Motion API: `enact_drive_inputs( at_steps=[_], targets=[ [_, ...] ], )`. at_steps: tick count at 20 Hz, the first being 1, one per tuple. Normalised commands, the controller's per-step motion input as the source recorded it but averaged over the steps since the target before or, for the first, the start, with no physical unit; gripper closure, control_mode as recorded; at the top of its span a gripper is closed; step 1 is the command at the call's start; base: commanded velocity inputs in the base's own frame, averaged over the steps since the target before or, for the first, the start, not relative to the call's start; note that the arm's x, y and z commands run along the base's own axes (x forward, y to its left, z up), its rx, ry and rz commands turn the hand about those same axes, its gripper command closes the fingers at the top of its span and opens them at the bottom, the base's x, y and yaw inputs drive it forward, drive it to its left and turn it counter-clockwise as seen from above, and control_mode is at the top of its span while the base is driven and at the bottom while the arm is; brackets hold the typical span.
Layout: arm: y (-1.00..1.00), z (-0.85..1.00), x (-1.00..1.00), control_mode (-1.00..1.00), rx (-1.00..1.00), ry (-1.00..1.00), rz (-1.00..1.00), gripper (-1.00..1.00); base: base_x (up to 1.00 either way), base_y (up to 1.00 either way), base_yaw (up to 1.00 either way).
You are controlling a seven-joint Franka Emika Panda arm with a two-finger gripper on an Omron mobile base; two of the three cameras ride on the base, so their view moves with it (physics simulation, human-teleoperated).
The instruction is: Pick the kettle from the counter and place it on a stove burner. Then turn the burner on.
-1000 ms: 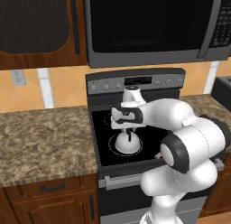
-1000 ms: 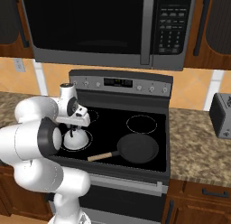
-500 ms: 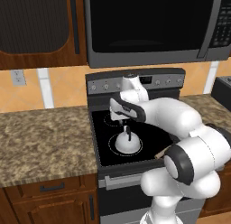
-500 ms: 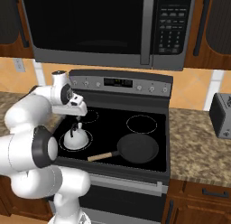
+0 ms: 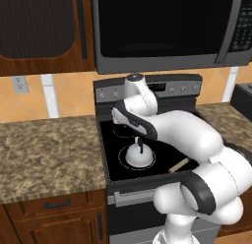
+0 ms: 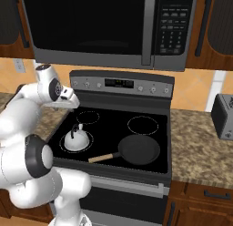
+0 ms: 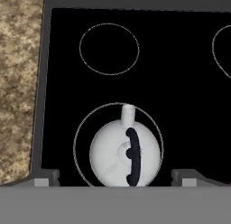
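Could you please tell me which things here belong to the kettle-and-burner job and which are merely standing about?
Belonging to the job:
kettle, sitting inside the ring
stove burner, the large ring around it
stove knobs, for turning it on
gripper, open above the kettle

Merely standing about:
frying pan
microwave
toaster

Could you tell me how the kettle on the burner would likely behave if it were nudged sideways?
The kettle is squat with a wide base, so it would probably slide rather than tip. The black glass of the stove burner looks smooth, so likely little grip. Its thin arched handle may be awkward to catch.
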Motion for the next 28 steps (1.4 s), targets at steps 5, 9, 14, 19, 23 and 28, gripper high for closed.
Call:
enact_drive_inputs(
  at_steps=[5, 9, 14, 19, 23, 28],
  targets=[
    [0.16, 0.04, 0.0, -1.0, 0.0, -0.18, 0.0, -1.0, 0.0, 0.0, 0.0],
    [0.06, 0.1, 0.24, -1.0, 0.0, -0.1, 0.0, -1.0, 0.0, 0.0, 0.0],
    [0.0, 0.28, 0.61, -1.0, 0.0, -0.03, 0.0, -1.0, 0.0, 0.0, 0.0],
    [0.0, 0.22, 0.92, -1.0, 0.01, 0.0, -0.01, -1.0, 0.0, 0.0, 0.0],
    [0.05, 0.02, 0.48, -1.0, 0.02, -0.04, 0.0, -1.0, 0.0, 0.0, 0.0],
    [0.33, 0.0, 0.59, -1.0, 0.0, -0.07, 0.0, -1.0, 0.0, 0.0, 0.0]
  ],
)
